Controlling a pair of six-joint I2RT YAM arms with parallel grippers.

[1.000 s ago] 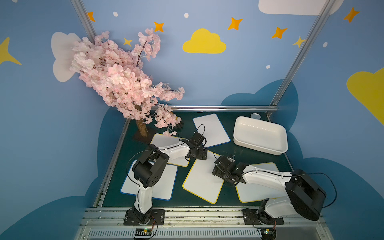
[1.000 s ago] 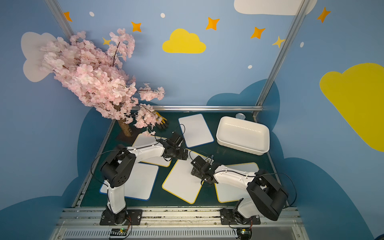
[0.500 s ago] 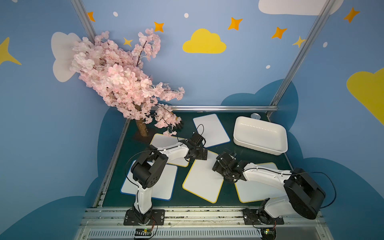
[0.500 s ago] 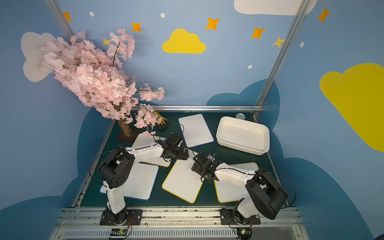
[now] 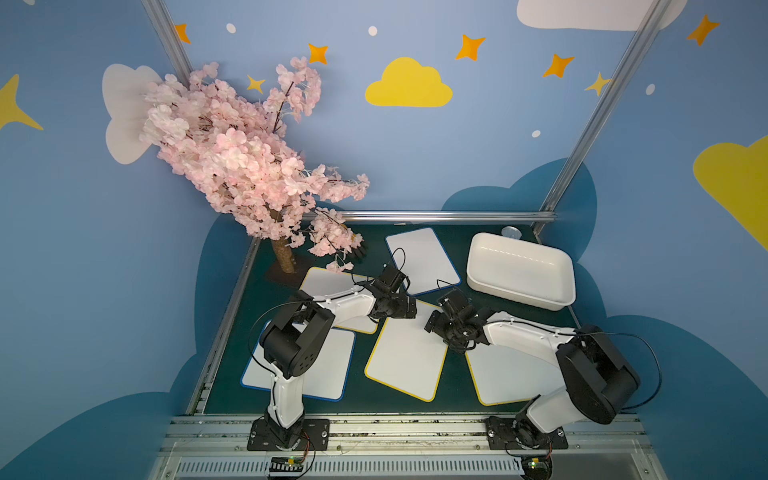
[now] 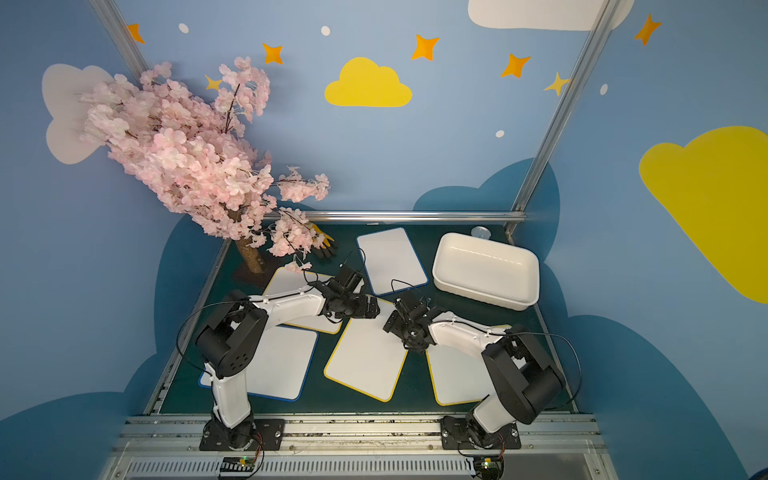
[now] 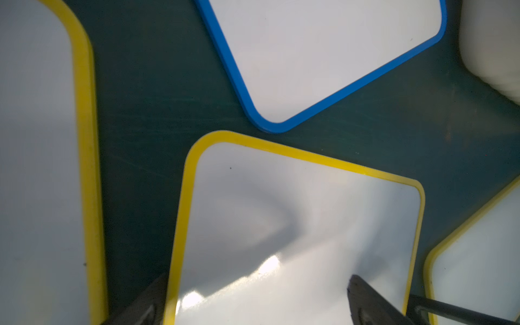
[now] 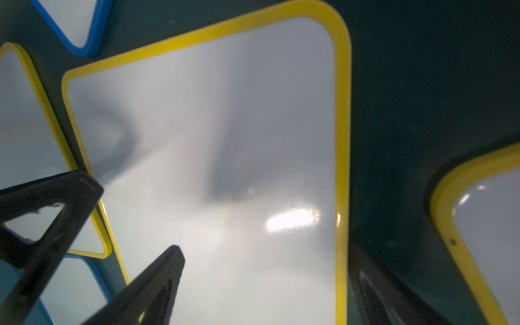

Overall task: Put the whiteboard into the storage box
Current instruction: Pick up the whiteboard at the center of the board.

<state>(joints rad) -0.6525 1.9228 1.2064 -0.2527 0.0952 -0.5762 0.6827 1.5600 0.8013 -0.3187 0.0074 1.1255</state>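
At the far left a pink blossom tree (image 5: 249,166) leans over the dark green counter (image 5: 358,392). The near blue-framed board (image 5: 328,365) lies flat under the left arm, and the left yellow-framed board (image 5: 324,286) lies just behind it. The left hand (image 5: 402,311) hangs low over the far corner of the middle whiteboard (image 5: 407,357), a yellow-framed one lying at a slant in the centre. In its wrist view the fingers (image 7: 368,304) are spread as wide as they go, one outside the yellow edge and one above the white face, with nothing between them. Behind lies the far blue-framed board (image 5: 424,259). The right hand (image 5: 437,326) sits low at the whiteboard's other side, its fingers (image 8: 160,278) almost fully apart across the long yellow edge and gripping nothing. Whether any fingertip touches the surface I cannot tell. Further right the right yellow-framed board (image 5: 511,378) lies partly under the right arm. At the back right stands the storage box (image 5: 513,291), empty and well apart from the whiteboard, with a small silver can (image 5: 511,232) just behind it. Nothing of the task looks done yet: all five boards lie on the counter. Gripping an edge, lifting the board, carrying it over and laying it squarely in the box are all left to do.
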